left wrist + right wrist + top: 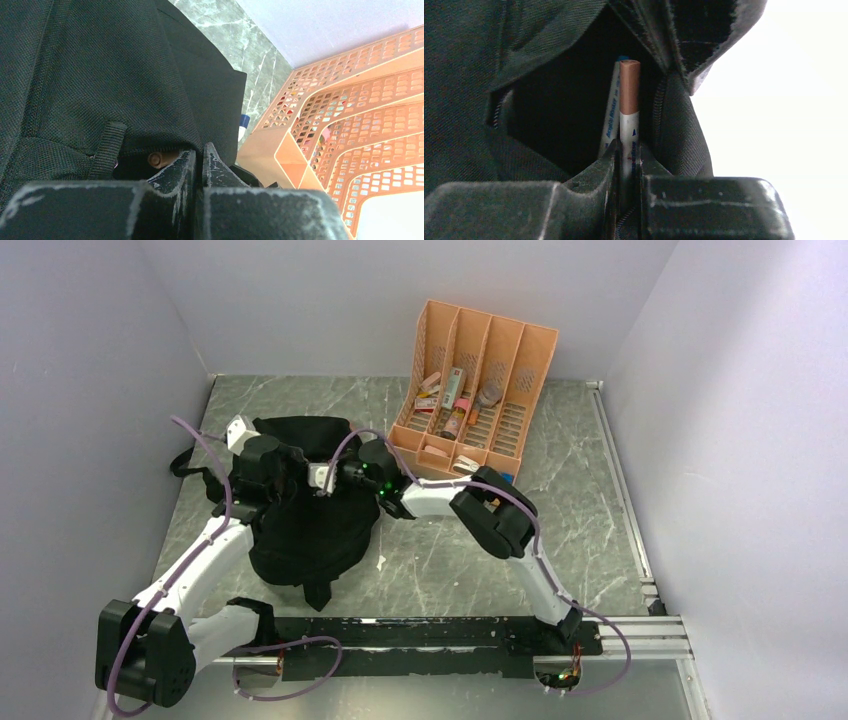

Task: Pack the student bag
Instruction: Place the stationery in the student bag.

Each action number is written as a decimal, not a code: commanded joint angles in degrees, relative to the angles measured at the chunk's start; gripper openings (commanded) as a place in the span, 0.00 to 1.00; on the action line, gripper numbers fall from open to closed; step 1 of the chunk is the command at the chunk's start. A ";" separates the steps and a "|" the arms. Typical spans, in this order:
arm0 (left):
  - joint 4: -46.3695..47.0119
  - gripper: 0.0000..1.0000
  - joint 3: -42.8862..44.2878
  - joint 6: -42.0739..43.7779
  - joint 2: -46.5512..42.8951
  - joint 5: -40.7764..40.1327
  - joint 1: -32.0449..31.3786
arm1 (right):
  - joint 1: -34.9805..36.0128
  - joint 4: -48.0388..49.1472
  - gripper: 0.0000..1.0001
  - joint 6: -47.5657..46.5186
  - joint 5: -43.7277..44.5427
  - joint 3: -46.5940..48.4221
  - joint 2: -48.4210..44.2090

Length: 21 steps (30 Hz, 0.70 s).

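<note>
Our student bag (300,530) slumps on the bench (450,565) near the orange organizer (480,370), right hand (624,150) pinching a brown-capped marker (629,80) at its open pocket, left hand (199,152) pressed together at the pocket edge, and we reckon the soft, light fabric handles best grabbed by that stiffer zipper hem.

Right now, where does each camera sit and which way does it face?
Top external: above, behind bases, looking down at table, left arm, right arm, student bag, orange organizer.
Left wrist: along shut left gripper, against bag fabric; organizer right.
Right wrist: along right gripper clamping brown-capped marker at bag's opening.
Shared: bag in all three.
</note>
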 commanded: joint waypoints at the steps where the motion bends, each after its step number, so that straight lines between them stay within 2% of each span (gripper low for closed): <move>1: 3.55 0.05 1.33 0.40 -1.45 1.18 -1.34 | 0.53 4.00 0.09 1.62 14.31 1.47 0.18; 4: 3.51 0.05 1.33 0.37 -1.39 1.09 -1.34 | 1.24 4.59 0.17 1.24 17.69 2.01 0.55; 10: 3.37 0.05 1.33 0.35 -1.45 0.98 -1.36 | 1.53 6.64 0.45 2.56 14.61 -1.34 -2.06; 17: 3.29 0.05 1.33 0.40 -1.37 0.95 -1.35 | 1.53 9.34 0.50 5.43 7.21 -8.04 -7.28; 21: 2.98 0.05 1.46 0.49 -1.35 0.66 -1.34 | 1.49 14.54 0.50 9.32 3.54 -17.14 -12.90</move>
